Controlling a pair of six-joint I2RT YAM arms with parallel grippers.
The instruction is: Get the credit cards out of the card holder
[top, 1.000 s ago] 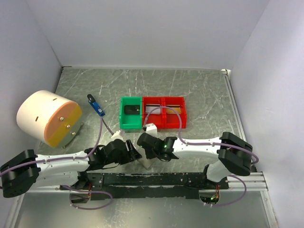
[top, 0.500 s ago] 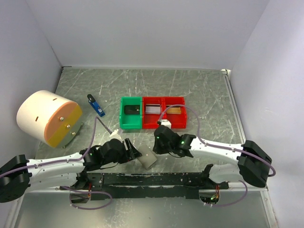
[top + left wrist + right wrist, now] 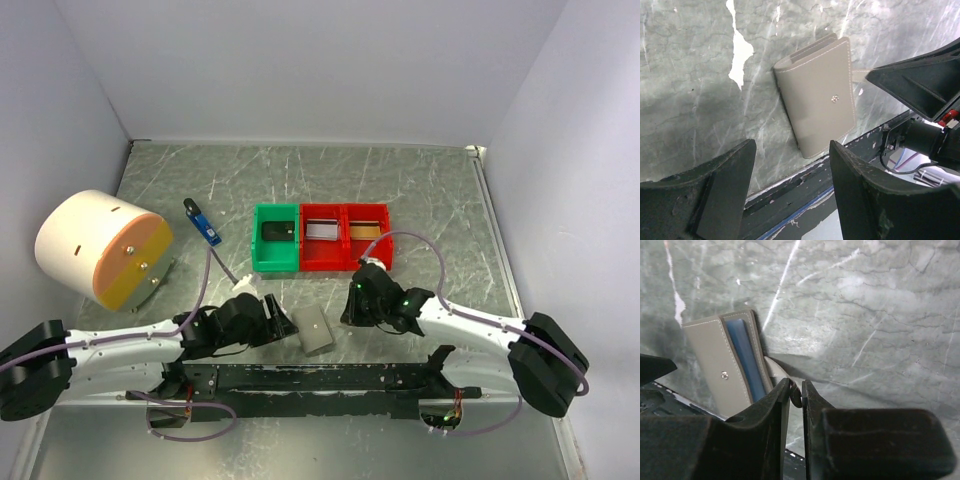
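The card holder now lies flat, and the right gripper has drawn away rightward.

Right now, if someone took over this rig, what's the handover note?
Small flat grey bifold card holder: folded shut, lying on the table between the grippers.
Left gripper: open, empty, facing it.
Right gripper: jaws nearly together at its pale strap; grip unclear.
Done: cards sit in the green plastic tray and both red plastic trays.
Left: confirm whether the holder is empty; cannot tell.
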